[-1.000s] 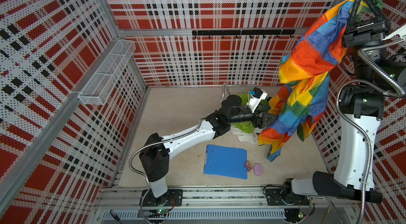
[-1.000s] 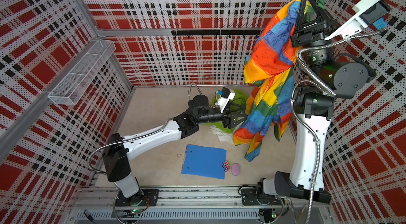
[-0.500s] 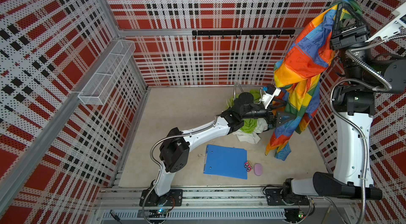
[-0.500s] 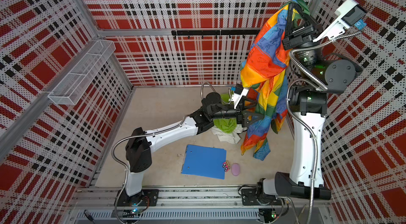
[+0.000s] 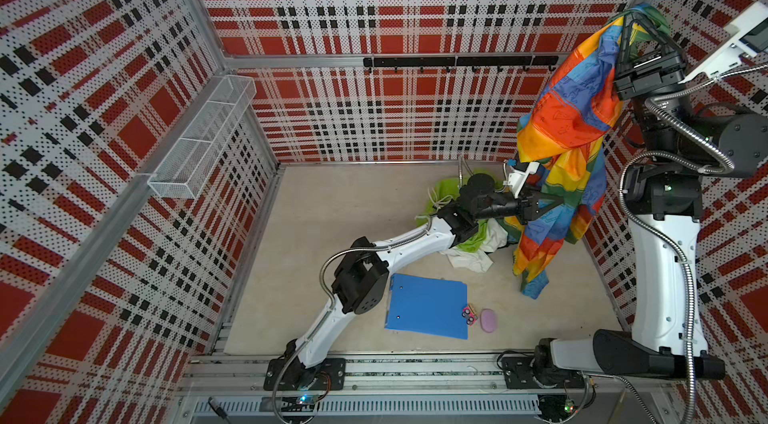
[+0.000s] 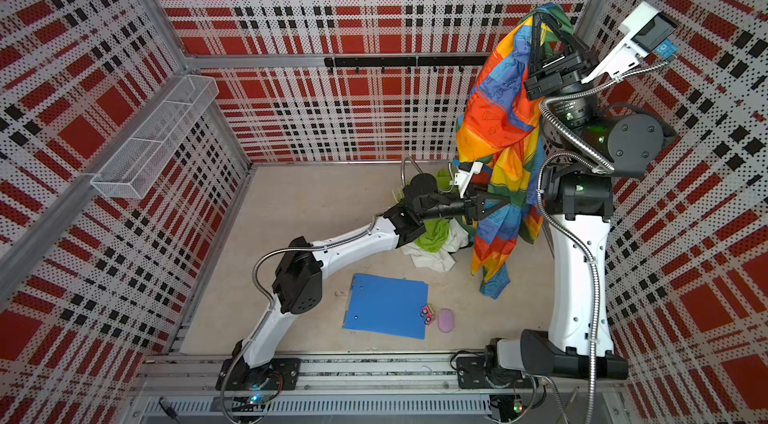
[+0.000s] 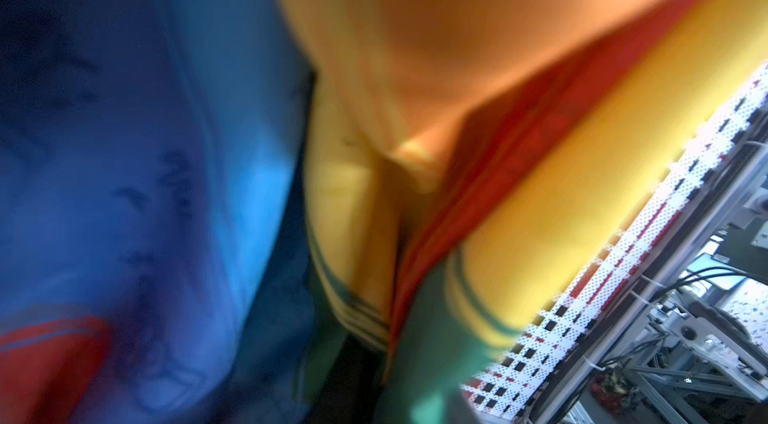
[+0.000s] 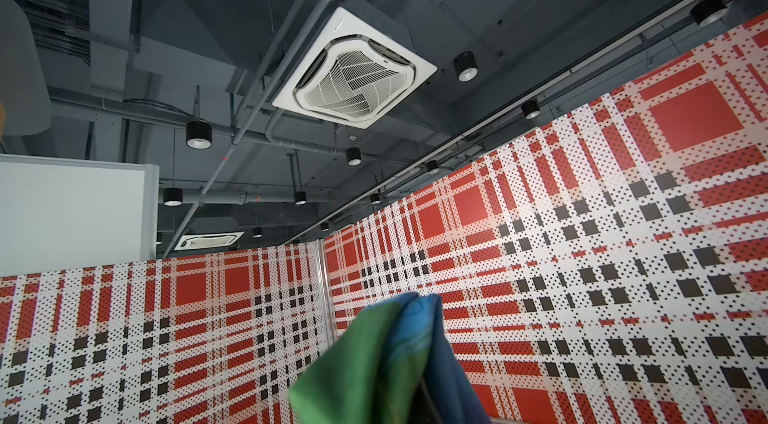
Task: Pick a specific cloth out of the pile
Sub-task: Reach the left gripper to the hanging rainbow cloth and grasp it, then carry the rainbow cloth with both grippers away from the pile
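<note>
right now your right gripper (image 5: 639,22) is raised high, its jaws pressed together on the top edge of the cloth (image 5: 569,118). green and blue folds poke past the fingertips in the right wrist view. below that grip the cloth hangs down in orange, yellow, blue and red blocks. lower down, your left gripper (image 5: 559,204) reaches in sideways, jaws drawn narrow on a fold of the hanging middle. behind those jaws, under the wrist, the pile (image 5: 473,255) of lime green and white garments lies on the floor. further back toward that arm's base lies a blue folder (image 5: 428,305).
</note>
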Controlling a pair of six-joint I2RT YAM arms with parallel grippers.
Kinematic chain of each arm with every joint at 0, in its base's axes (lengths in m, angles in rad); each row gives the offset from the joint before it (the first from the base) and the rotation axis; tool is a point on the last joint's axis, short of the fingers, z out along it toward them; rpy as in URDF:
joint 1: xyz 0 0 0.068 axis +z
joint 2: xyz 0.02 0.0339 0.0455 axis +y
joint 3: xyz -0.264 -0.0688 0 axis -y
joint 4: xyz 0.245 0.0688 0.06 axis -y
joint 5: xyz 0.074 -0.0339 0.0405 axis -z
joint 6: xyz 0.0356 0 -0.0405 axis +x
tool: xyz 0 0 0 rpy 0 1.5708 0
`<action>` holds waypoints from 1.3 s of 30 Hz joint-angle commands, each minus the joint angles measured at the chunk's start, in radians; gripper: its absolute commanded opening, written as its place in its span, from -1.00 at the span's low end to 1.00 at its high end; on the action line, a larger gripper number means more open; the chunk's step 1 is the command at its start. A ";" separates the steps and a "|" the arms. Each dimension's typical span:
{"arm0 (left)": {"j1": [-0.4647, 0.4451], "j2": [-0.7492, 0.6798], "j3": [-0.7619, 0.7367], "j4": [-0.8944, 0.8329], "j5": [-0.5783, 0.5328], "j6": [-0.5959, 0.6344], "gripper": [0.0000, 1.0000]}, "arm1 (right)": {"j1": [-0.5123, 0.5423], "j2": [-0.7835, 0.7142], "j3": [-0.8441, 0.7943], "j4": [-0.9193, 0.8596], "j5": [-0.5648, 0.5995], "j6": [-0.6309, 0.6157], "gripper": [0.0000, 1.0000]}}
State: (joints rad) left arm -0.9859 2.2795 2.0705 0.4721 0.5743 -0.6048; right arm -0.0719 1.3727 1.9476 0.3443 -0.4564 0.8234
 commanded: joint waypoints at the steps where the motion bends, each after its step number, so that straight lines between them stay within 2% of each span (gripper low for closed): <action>1: 0.027 -0.032 0.011 0.094 0.042 -0.060 -0.85 | 0.007 -0.040 -0.008 0.059 -0.007 -0.018 -1.00; 4: 0.061 -0.091 -0.021 0.120 0.050 -0.084 -0.98 | 0.008 -0.069 -0.055 0.054 -0.006 -0.038 -1.00; 10: 0.117 -0.232 -0.072 0.102 0.011 -0.034 -1.00 | 0.007 -0.115 -0.116 0.031 -0.005 -0.092 -1.00; 15: 0.167 -0.326 -0.086 0.099 0.013 -0.027 -1.00 | 0.007 -0.110 -0.137 0.096 -0.058 -0.042 -1.00; 20: 0.217 -0.460 -0.128 0.033 -0.036 0.062 -0.97 | 0.025 -0.111 -0.172 0.156 -0.100 -0.006 -1.00; 23: 0.265 -0.535 -0.144 -0.038 -0.052 0.111 -0.96 | 0.113 -0.116 -0.158 0.082 -0.079 -0.092 -1.00; 27: 0.354 -0.640 -0.178 -0.099 -0.058 0.132 -0.96 | 0.291 -0.100 -0.128 -0.036 -0.032 -0.255 -1.00; 35: 0.547 -0.836 -0.231 -0.248 -0.087 0.182 -0.93 | 0.491 -0.030 -0.171 -0.036 0.018 -0.339 -1.00; 39: 0.650 -0.908 -0.312 -0.263 -0.051 0.143 -0.92 | 0.565 0.014 -0.210 -0.043 0.037 -0.376 -1.00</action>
State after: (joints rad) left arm -0.3836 1.4227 1.7870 0.2058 0.5167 -0.4557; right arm 0.4561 1.3571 1.7630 0.3050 -0.4507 0.5079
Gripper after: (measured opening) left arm 0.054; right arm 0.052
